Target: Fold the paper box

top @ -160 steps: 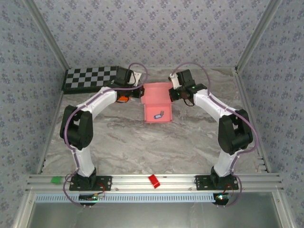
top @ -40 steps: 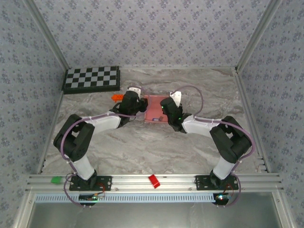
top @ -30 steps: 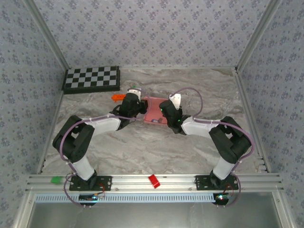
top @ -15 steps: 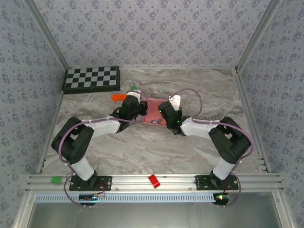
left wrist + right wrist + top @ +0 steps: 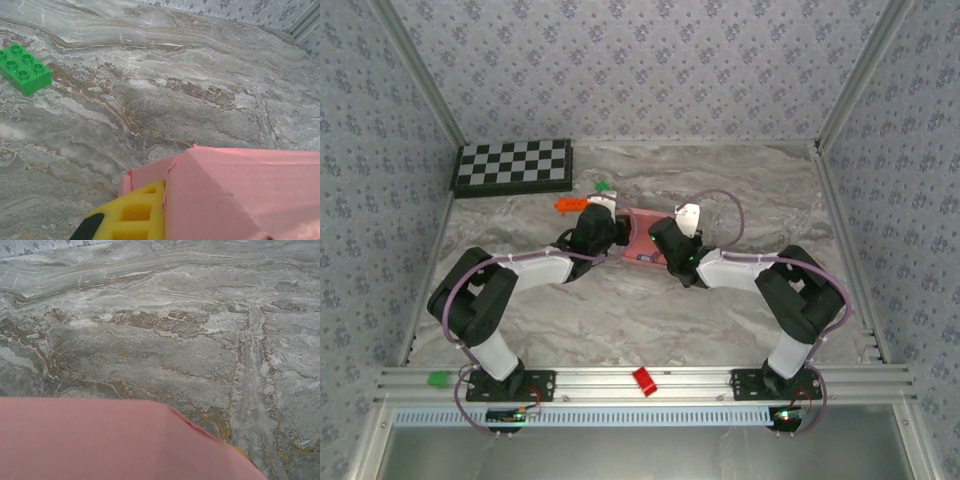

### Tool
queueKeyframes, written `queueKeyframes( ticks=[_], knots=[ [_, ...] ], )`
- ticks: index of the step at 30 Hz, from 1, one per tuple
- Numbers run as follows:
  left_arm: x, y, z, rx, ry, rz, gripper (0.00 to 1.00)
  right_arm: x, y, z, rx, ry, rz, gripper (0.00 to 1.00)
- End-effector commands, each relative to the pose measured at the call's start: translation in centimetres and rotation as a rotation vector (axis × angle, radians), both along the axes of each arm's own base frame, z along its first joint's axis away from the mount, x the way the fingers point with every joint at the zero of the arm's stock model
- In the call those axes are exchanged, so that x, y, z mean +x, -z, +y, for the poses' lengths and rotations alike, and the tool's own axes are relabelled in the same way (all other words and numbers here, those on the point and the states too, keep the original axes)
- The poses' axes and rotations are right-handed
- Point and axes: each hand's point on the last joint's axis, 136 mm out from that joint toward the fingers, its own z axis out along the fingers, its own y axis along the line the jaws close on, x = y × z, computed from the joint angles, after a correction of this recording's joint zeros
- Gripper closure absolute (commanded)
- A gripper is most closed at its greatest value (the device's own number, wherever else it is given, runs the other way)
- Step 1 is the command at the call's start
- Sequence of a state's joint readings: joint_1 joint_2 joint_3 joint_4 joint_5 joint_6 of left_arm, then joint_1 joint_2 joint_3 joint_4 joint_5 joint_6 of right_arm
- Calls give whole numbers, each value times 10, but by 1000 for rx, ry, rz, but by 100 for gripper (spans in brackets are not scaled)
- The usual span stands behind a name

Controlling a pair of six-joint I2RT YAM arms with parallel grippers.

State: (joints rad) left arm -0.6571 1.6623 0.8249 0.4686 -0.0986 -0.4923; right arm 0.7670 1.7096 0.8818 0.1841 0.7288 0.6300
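The left gripper (image 5: pixel 615 237) is clenched on the left edge of the paper box (image 5: pixel 638 233) (one yellow pad (image 5: pixel 135 215) shows against the card). The right gripper (image 5: pixel 661 246) sits at the right edge, but I cannot tell whether it grips. The box lies toward the worktop's far edge, near its middle. It still looks open, so the lid is yet to be folded shut.

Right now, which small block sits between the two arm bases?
The red block, on the front rail. One green block lies at that rail's left end; the orange block and other green block lie far back by the box.
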Motion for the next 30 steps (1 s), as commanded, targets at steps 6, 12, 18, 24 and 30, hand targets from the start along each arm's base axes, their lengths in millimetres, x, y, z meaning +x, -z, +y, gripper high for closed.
queueKeyframes(
  ticks=[6, 12, 18, 24, 30],
  knots=[
    [-17, 26, 8, 34, -9, 84, 100, -7, 14, -3, -35, 39, 34, 90],
    [-21, 30, 8, 38, -6, 91, 100, -11, 19, -3, -48, 38, 42, 90],
    [-26, 33, 8, 39, -1, 96, 100, -16, 22, -4, -66, 40, 47, 90],
    [-30, 38, 9, 41, 0, 103, 100, -22, 24, -4, -88, 39, 51, 89],
    [-36, 43, 10, 41, -1, 108, 100, -27, 28, -4, -102, 40, 60, 88]
  ],
)
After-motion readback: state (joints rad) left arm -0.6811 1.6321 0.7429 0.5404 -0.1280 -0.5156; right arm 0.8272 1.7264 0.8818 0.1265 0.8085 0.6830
